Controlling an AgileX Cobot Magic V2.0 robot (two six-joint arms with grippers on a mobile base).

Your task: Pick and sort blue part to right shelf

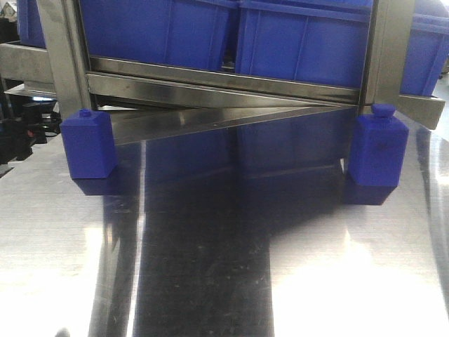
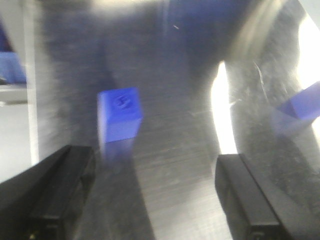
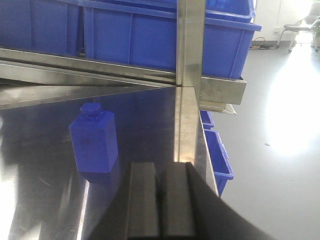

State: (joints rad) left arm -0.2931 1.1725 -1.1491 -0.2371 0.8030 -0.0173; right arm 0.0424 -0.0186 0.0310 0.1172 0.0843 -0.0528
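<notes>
Blue part stands on the desk beyond your left claw, spread open. Your right claw is closed, empty.

L fingers: black, blocky bars (view blurry). R fingers: dark grey, flat rectangular faces.

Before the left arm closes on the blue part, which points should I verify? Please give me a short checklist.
1. Left pincer open: ok, the fingers are wide apart.
2. Blue part upright, nothing touching it: ok.
3. Blue part centred in the pincer's gap: not ok, it sits off-centre.
4. Left wrist view sharp: not ok, it is blurred.
5. Right pincer shut and empty: ok.
6. Room in the blue bins: cannot tell, their insides are hidden.
</notes>
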